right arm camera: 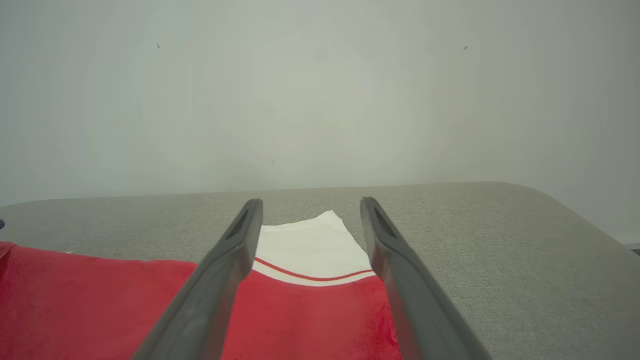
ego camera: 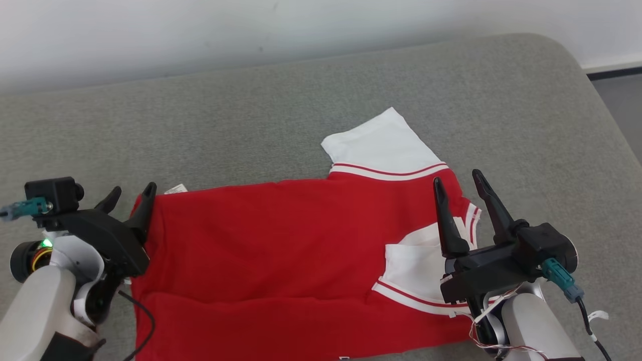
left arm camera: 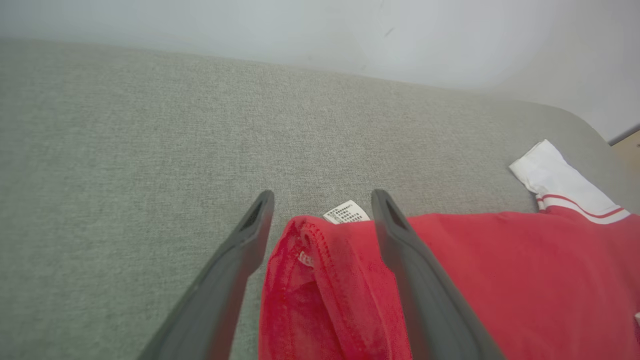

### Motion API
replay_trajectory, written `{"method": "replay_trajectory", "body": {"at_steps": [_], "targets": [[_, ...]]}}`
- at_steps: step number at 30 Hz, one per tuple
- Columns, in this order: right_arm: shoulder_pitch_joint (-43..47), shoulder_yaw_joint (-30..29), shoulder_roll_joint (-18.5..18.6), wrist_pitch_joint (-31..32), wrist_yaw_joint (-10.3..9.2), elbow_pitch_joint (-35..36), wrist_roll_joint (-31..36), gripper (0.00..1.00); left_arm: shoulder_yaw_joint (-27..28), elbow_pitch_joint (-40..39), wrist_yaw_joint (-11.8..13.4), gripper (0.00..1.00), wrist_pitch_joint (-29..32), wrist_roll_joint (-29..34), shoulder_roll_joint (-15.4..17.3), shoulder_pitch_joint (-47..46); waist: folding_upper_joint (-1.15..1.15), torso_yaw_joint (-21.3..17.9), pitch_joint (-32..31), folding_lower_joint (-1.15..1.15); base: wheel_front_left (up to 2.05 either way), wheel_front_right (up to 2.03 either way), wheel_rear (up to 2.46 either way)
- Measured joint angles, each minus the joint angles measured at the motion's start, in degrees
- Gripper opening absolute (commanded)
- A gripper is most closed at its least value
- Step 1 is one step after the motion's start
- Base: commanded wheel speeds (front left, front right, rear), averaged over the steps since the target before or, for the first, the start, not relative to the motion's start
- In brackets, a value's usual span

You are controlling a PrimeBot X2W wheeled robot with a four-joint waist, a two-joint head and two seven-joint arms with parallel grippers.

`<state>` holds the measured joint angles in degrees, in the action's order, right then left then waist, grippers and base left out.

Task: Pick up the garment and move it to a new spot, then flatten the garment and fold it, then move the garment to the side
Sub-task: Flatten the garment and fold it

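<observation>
A pale wall (ego camera: 150,30) stands behind a soft gray worktop (ego camera: 301,100). The red shirt (ego camera: 276,240) lies mostly flat in the lower middle of the head picture. One white sleeve (ego camera: 381,145) sticks out toward the top. My left claw (ego camera: 131,196) is wide open at the shirt's left edge. The red corner sits between its fingers, but it is not pinched. My right claw (ego camera: 457,181) is wide open too, over the shirt's right side, and holds nothing. I think trouble could come if I grab just one layer. Then the shirt would pull open and bunch up. The loose sleeve could also fold in crooked.
</observation>
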<state>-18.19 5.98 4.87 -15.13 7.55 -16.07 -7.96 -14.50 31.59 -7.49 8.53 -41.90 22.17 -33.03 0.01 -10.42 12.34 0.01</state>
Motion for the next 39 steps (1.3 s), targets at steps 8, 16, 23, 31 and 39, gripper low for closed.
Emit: {"method": "replay_trajectory", "body": {"at_steps": [8,16,23,31,39], "targets": [[-0.3,-0.2,-0.2,0.0,0.0,-0.9,0.0,1.0,-0.9,3.8,0.1,1.0,5.0,-1.7,1.0,-2.2,0.0,-2.0,1.3,0.0,0.0,0.0,0.0],[-0.3,-0.8,0.0,0.0,0.0,-0.9,0.0,1.0,-1.4,4.8,0.7,0.81,8.3,-3.7,0.0,-2.2,0.0,-1.9,1.7,0.0,0.0,0.0,0.0],[-2.9,-0.2,1.9,0.0,0.0,-5.0,1.1,1.0,-1.2,3.9,1.0,0.0,5.4,-3.6,-0.8,-2.9,0.0,0.0,1.9,-0.01,0.0,0.0,0.0],[-15.3,0.0,7.4,3.5,0.0,-18.5,0.1,1.0,-1.6,-2.6,0.8,0.0,2.5,-4.6,-2.7,-3.3,0.0,3.0,2.9,-0.01,0.0,0.0,0.0],[-29.6,3.6,11.9,12.7,0.0,-29.4,-0.4,1.0,-3.9,-7.5,0.4,0.0,0.0,-3.7,-4.3,-2.9,0.0,6.2,6.2,-0.01,0.0,0.0,0.0]]}}
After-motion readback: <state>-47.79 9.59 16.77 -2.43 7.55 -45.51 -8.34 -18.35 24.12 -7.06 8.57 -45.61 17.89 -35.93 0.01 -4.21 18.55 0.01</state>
